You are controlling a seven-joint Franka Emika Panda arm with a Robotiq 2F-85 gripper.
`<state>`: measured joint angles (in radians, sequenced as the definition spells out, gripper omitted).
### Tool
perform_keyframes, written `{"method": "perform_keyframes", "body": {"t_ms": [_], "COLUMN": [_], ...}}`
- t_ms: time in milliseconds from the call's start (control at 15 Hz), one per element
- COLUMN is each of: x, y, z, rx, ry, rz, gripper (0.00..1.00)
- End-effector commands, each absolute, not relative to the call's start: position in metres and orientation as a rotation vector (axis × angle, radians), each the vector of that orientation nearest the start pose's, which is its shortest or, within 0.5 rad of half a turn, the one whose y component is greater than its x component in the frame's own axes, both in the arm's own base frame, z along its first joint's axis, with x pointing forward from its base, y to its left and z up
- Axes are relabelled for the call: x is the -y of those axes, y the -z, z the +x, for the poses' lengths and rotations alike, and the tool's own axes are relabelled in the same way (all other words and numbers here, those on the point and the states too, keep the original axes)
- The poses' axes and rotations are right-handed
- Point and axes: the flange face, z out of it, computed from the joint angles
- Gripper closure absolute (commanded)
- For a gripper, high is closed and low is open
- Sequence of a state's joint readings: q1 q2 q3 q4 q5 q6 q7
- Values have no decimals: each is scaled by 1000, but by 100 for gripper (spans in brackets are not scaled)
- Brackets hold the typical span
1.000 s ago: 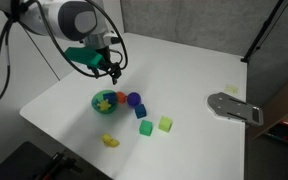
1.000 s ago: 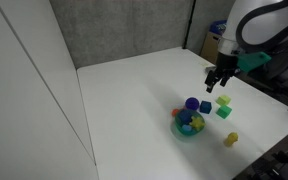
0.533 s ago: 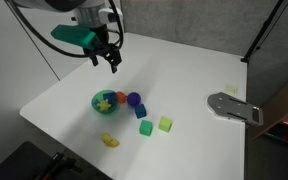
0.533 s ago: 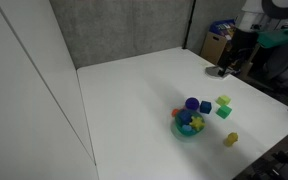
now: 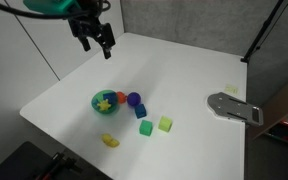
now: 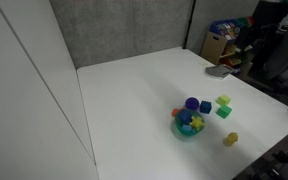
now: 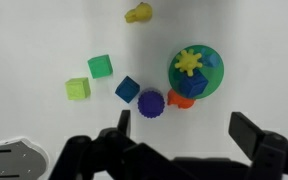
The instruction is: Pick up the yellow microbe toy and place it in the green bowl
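The yellow microbe toy (image 7: 189,62) lies inside the green bowl (image 7: 213,85), next to something blue. Both exterior views also show the toy (image 5: 105,100) (image 6: 195,122) in the bowl (image 5: 94,102) (image 6: 181,131). My gripper (image 7: 184,130) is open and empty, high above the table. In an exterior view it (image 5: 92,35) hangs up and behind the bowl, well apart from it. In the other exterior view the arm is at the top right edge and the jaws are hard to make out.
Beside the bowl lie a purple spiky ball (image 7: 151,102), an orange toy (image 7: 180,99), a blue cube (image 7: 128,90), a green cube (image 7: 100,66), a yellow-green cube (image 7: 78,89) and a smooth yellow lump (image 7: 138,13). A grey flat object (image 5: 234,107) lies near the table's edge.
My gripper has risen and moved away from the bowl, almost straight up. The toys and the bowl have not moved.
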<state>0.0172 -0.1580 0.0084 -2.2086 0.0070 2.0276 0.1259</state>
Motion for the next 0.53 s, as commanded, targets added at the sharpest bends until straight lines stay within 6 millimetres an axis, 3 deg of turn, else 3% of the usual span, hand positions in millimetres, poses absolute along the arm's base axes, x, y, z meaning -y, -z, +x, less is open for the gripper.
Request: {"method": "perform_keyframes", "body": {"t_ms": [0,200,267,467], "x": [-8,-7,-10,-10], "y": [-477,-486,-476,-475], "z": [488,486,487,487], "rx": [-192,-210,-171,-172], "ry": [-15,-2,2,-2], "rz": [-3141,-3157,-3135,-3138], "gripper": [0,0,0,0]}}
